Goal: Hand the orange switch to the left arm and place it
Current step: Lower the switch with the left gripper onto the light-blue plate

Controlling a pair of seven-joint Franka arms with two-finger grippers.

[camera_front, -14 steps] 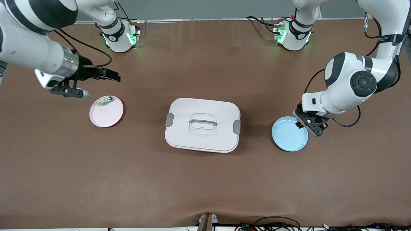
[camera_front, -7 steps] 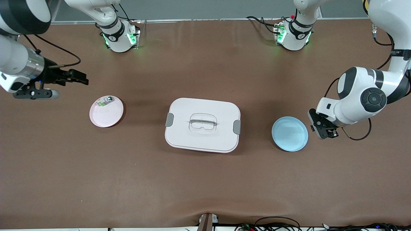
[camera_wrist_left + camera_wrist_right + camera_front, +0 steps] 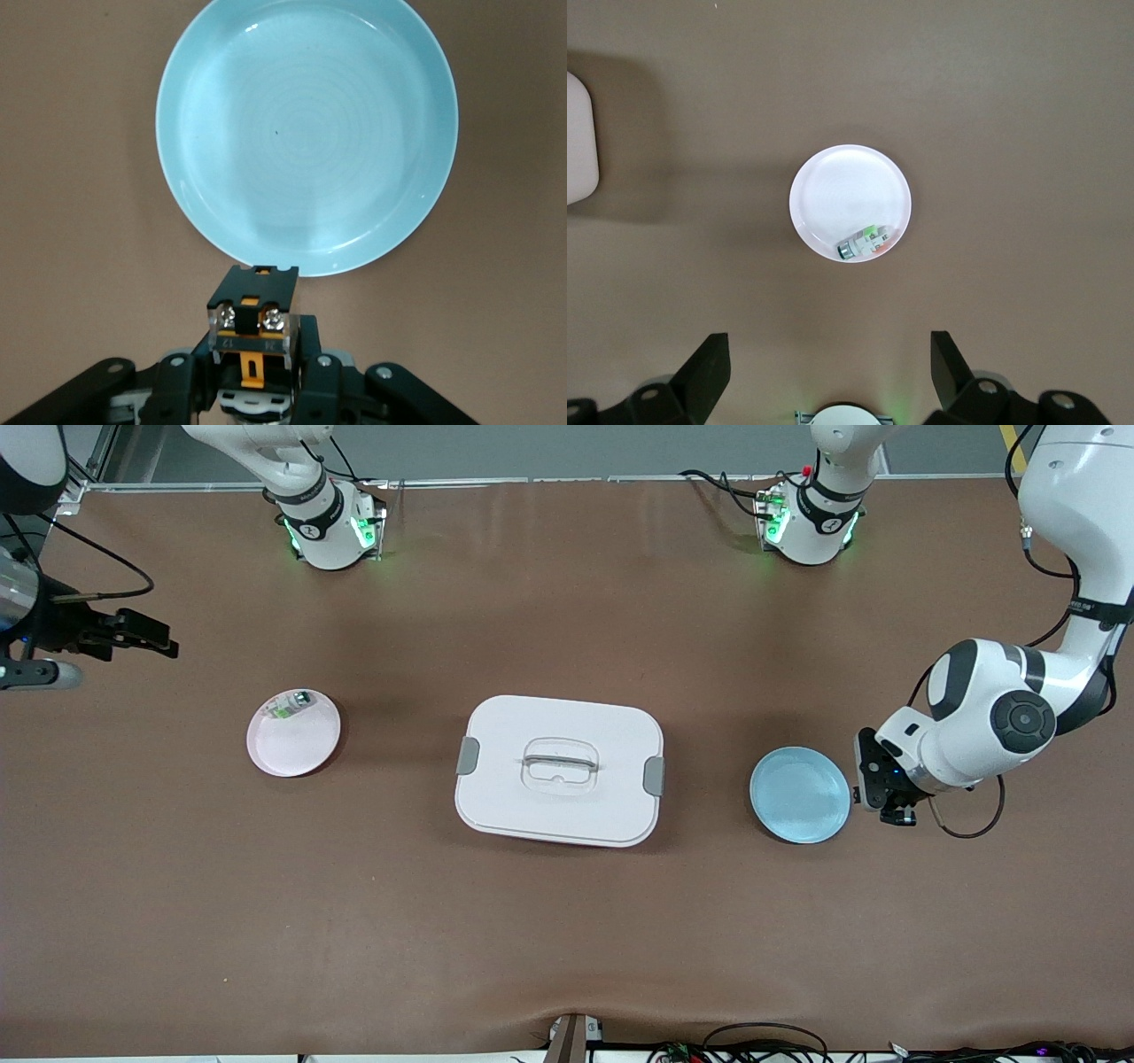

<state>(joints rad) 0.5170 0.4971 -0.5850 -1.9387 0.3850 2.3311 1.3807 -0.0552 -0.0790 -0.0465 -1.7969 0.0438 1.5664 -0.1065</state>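
Observation:
My left gripper (image 3: pixel 873 781) is shut on the orange switch (image 3: pixel 254 317), a small black block with orange parts and two screws. It holds the switch over the table just off the rim of the blue plate (image 3: pixel 799 794), at the plate's edge toward the left arm's end; the plate (image 3: pixel 306 133) is bare. In the left wrist view my left gripper (image 3: pixel 255 356) clamps the switch from both sides. My right gripper (image 3: pixel 152 638) is open and empty, over the table at the right arm's end; its fingers (image 3: pixel 709 372) stand wide apart. The white box (image 3: pixel 558 771) sits mid-table between the plates.
A pink plate (image 3: pixel 293 735) lies toward the right arm's end and holds a small green-and-white component (image 3: pixel 288 706). The plate (image 3: pixel 849 190) and the component (image 3: pixel 862 243) also show in the right wrist view, with a corner of the box (image 3: pixel 579 142).
My left gripper has moved off the blue plate toward the left arm's end, still holding the switch. My right gripper has drawn away from the pink plate toward the right arm's end.

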